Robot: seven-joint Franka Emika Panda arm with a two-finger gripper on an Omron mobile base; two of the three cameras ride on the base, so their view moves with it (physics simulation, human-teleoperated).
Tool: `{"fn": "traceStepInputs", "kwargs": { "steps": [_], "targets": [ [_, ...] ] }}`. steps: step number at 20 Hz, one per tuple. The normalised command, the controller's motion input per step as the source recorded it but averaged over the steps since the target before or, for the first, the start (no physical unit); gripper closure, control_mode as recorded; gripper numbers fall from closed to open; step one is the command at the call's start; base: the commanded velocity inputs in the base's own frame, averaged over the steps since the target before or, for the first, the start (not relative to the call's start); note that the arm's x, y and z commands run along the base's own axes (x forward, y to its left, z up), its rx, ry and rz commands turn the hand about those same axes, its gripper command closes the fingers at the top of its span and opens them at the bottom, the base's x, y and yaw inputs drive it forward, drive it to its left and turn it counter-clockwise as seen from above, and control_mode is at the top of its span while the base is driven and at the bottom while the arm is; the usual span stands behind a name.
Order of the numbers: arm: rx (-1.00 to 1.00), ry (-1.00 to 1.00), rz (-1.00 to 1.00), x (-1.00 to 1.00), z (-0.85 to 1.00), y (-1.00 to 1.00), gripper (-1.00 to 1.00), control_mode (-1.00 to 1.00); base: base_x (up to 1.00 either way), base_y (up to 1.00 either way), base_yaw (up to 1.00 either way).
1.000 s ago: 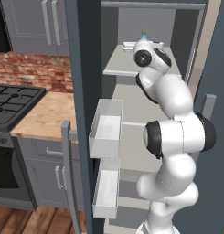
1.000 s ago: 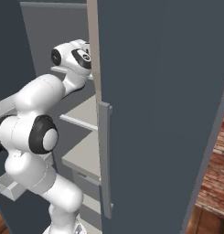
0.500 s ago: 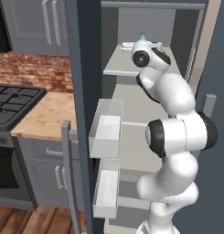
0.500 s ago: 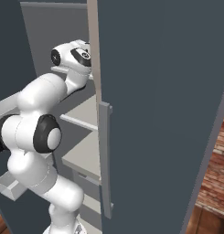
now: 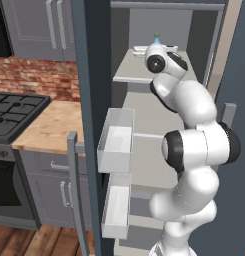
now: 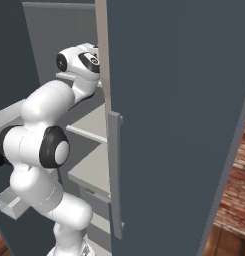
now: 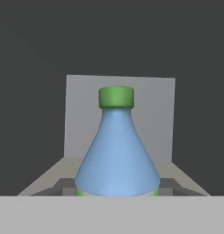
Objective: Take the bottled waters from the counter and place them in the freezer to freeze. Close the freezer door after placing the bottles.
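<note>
Freezer (image 5: 159, 165): the tall slate-grey unit stands open beside the bench, its pale shelves exposed so that the arm can reach deep inside.

Freezer door (image 5: 91, 100): swung wide towards the camera, white inner bins facing the shelves; it must stay out of the way while the arm is inside, so closing looks like a late step.

Arm: stretched up and into the cavity, wrist level with the upper shelf (image 5: 129, 67), which I judge to be the spot chosen for the bottle.

Bench (image 5: 44, 127): the tan wood top beside the black stove (image 5: 14, 107); the part in view carries no bottle.

Pincer (image 7: 117, 189): clenched on the lower body of the blue-tinted bottle, a finger pressed to each side, holding it upright so it can be stood on its base.

Blue-tinted bottle with green cap (image 7: 117, 155): gripped inside the freezer, cap up, facing the pale back wall; its tip peeks above the wrist in the left base view. Whether its base touches the shelf cannot be told.
</note>
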Motion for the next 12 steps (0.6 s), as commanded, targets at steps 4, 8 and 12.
{"fn": "traceStepInputs", "kwargs": {
  "steps": [4,8,12],
  "targets": [
    [0.00,-0.08,0.00,0.02,-0.20,-0.13,1.00,-1.00,0.00,0.00,0.00],
    [0.00,-0.17,0.00,0.15,-0.11,-0.03,1.00,-1.00,0.00,0.00,0.00],
    [0.00,-0.14,0.00,0.08,-0.12,-0.01,1.00,-1.00,0.00,0.00,0.00]
  ]
}}
